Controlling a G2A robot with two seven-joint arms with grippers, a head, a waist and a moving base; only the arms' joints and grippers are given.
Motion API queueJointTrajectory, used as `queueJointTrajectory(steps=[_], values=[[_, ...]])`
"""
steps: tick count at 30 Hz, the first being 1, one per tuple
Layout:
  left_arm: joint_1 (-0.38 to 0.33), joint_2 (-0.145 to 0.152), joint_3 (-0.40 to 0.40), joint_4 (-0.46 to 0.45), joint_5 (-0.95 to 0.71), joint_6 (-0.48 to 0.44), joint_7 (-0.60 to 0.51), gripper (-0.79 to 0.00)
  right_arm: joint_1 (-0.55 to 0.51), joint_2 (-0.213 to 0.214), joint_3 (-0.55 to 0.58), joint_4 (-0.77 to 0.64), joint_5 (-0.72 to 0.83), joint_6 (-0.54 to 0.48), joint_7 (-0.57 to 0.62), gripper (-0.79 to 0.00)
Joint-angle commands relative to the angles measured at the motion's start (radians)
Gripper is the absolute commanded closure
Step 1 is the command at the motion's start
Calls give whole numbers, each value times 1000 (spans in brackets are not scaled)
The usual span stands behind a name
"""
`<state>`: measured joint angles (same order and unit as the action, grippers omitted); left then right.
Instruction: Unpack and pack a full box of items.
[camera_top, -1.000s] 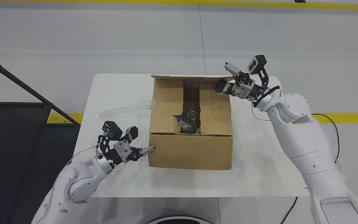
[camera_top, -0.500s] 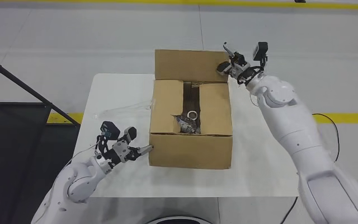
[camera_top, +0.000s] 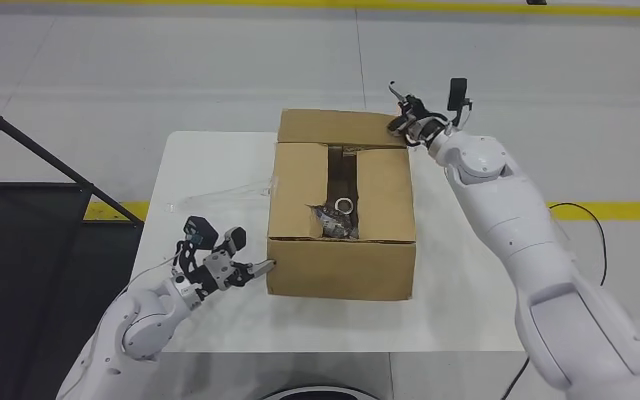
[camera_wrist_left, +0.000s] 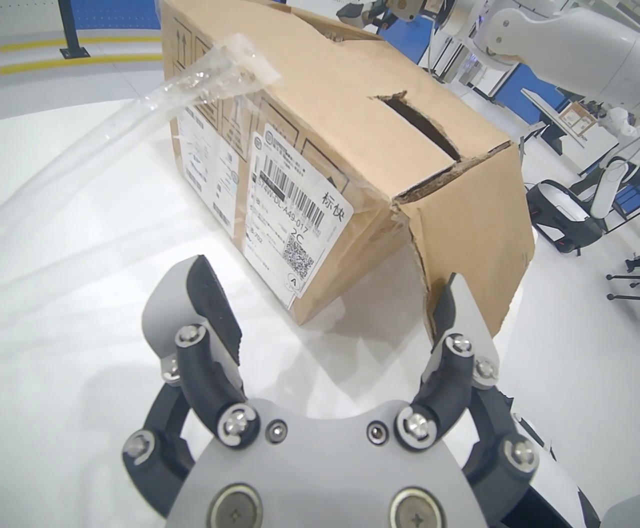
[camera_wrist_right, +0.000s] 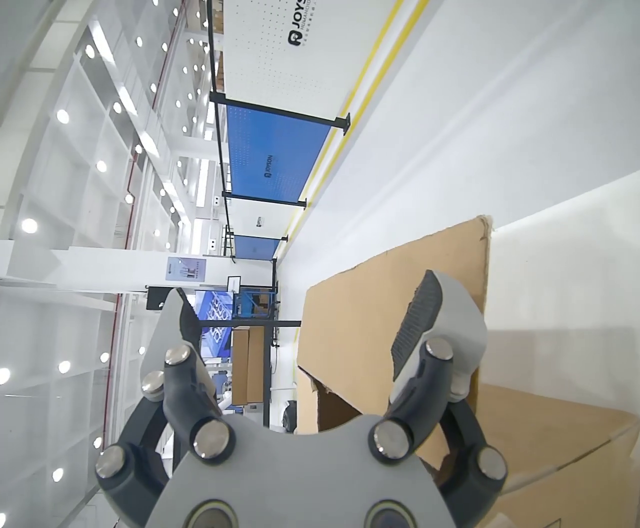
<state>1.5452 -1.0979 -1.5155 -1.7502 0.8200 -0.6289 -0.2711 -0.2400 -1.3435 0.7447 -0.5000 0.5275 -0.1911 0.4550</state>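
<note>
My left gripper (camera_top: 262, 268) (camera_wrist_left: 327, 280) hangs low over the white table (camera_top: 200, 170) at the near left corner of the cardboard box (camera_top: 340, 215) (camera_wrist_left: 350, 150). Its jaws are spread wide with nothing between them, and one fingertip (camera_wrist_left: 452, 300) is just beside the torn corner edge. A clear plastic strip (camera_top: 225, 192) (camera_wrist_left: 210, 80) runs from the box's left side out over the table, and the box stands mid-table, its top flaps parted by a gap where packed items (camera_top: 338, 215) show, its far flap (camera_top: 335, 127) (camera_wrist_right: 360, 325) lifted. At that flap's right end is my right gripper (camera_top: 403, 108) (camera_wrist_right: 305, 295), jaws likewise wide apart and holding nothing, one finger beside the cardboard.
</note>
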Motion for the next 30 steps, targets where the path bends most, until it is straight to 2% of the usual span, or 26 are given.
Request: queueJointTrajectory(steps=[1, 5, 9, 16, 23, 30], values=[[0, 1, 0, 1, 0, -1, 1, -785, 4, -8, 1, 19, -1, -6, 4, -785], [2, 2, 1, 0, 2, -4, 0, -785, 9, -20, 17, 49, 22, -31, 20, -785], [6, 4, -1, -8, -2, -8, 1, -785, 11, -22, 48, 58, 54, -98, 66, -785], [33, 10, -55, -42, -92, -31, 31, -785, -16, -5, 91, -52, 65, -158, 230, -785], [65, 14, -123, -56, -154, -31, 87, -785, -71, 22, 92, -220, 3, 21, 458, -785], [87, 14, -160, -35, -242, -23, 130, -785, -114, 41, 92, -312, -72, 156, 544, -785]])
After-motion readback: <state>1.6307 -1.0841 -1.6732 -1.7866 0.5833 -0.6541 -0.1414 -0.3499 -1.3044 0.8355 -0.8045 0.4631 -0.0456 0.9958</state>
